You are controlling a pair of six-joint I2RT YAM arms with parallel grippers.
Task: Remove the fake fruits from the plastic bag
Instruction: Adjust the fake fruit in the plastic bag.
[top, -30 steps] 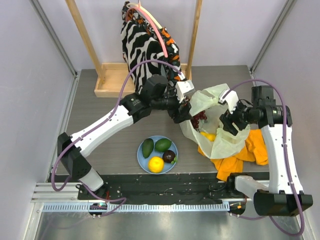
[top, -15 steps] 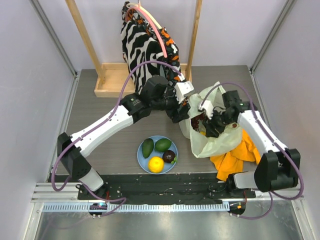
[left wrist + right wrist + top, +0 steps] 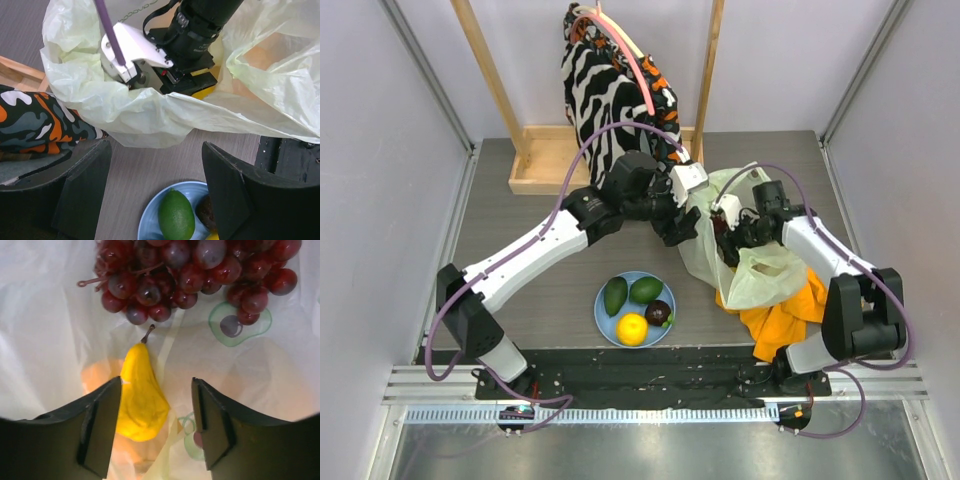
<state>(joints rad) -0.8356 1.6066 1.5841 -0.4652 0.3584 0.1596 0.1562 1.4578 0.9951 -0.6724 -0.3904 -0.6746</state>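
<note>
The pale yellow-green plastic bag lies right of centre, its mouth facing left. My right gripper is open inside the mouth. In the right wrist view a yellow pear lies between and beyond the open right gripper, under a bunch of dark red grapes. My left gripper is open at the bag's left rim; in the left wrist view this gripper holds nothing, and the bag's edge lies just beyond it. Two avocados, an orange ball and a dark purple fruit sit on the light blue plate.
An orange cloth lies under the bag's near side. A zebra-patterned garment hangs on a wooden stand at the back. The plate's avocado shows below my left fingers.
My right arm has swung left and pushed its open gripper into the bag's mouth. The bag has shifted and flattened. The left arm has hardly moved.
</note>
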